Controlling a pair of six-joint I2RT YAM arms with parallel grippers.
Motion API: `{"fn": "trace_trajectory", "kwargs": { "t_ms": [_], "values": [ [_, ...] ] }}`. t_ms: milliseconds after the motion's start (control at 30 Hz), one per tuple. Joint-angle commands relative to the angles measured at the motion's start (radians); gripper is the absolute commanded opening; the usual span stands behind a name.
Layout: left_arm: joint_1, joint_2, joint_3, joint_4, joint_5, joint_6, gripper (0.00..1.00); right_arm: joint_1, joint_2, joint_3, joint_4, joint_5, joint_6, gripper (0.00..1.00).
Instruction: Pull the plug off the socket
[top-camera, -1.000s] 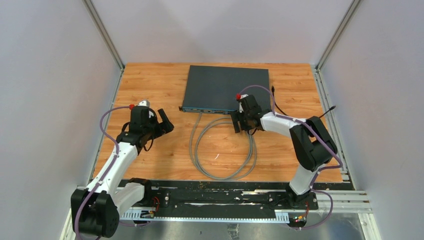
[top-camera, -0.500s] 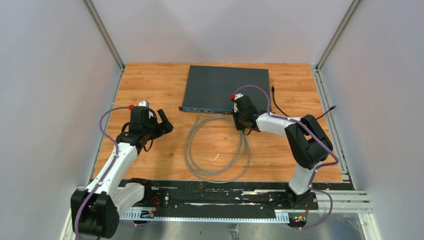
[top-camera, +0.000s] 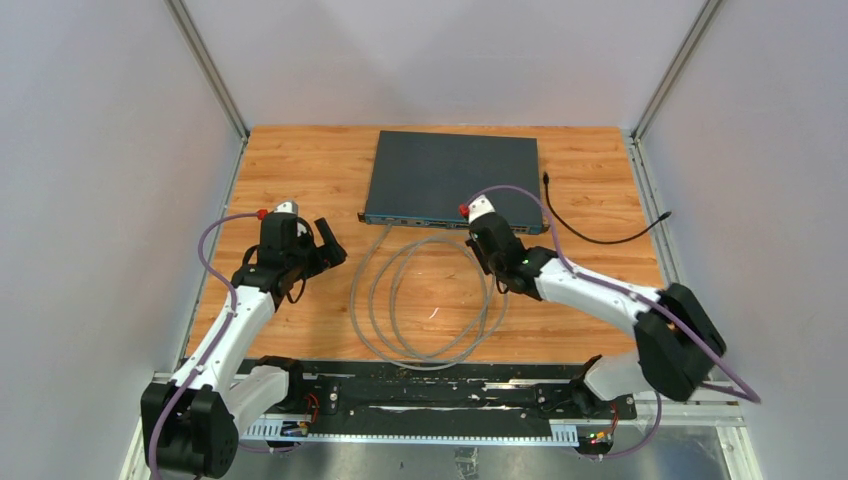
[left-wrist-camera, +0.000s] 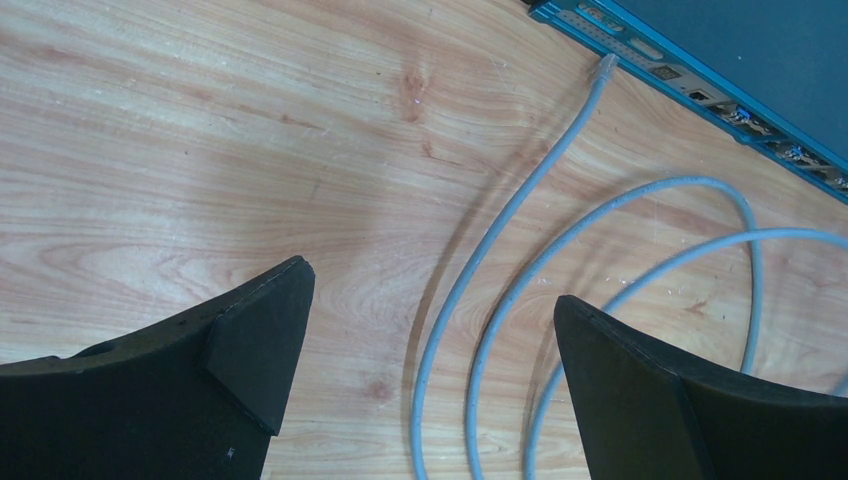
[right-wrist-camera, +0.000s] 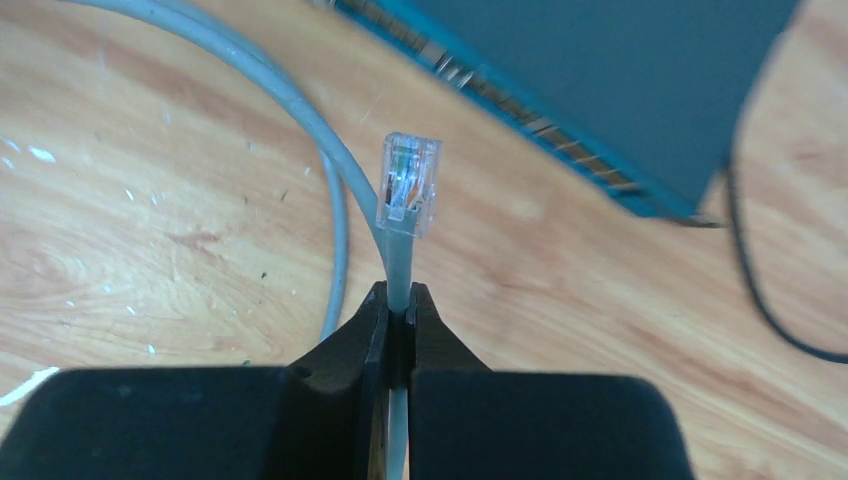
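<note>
The right claw (right-wrist-camera: 398, 300) clamps the cable (right-wrist-camera: 399, 262) just behind the plug (right-wrist-camera: 409, 185), which points ahead, clear of the switch (right-wrist-camera: 620, 80); the left claw (left-wrist-camera: 430, 290) gapes.

You are watching the right gripper (right-wrist-camera: 399, 305) pinching the grey cable (right-wrist-camera: 399, 262) between its fingers (right-wrist-camera: 370, 328) just below the clear plug (right-wrist-camera: 409, 185), which is sitting apart from the blue device (right-wrist-camera: 620, 80).
</note>
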Motion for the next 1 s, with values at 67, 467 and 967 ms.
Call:
{"fn": "trace_trajectory", "kwargs": {
  "t_ms": [67,467,967],
  "values": [
    [-0.002,-0.018,-0.002,0.016,0.01,0.003,1.0,0.04,-0.239,0.023,-0.076,0.281,-0.098,0.0],
    [-0.002,0.013,0.019,0.047,0.05,0.008,1.0,0.024,-0.552,0.244,-0.079,0.668,-0.356,0.0],
    [-0.002,0.065,0.027,0.109,0.147,-0.003,1.0,-0.353,-0.507,0.716,0.037,0.612,-0.786,0.0]
  ]
}}
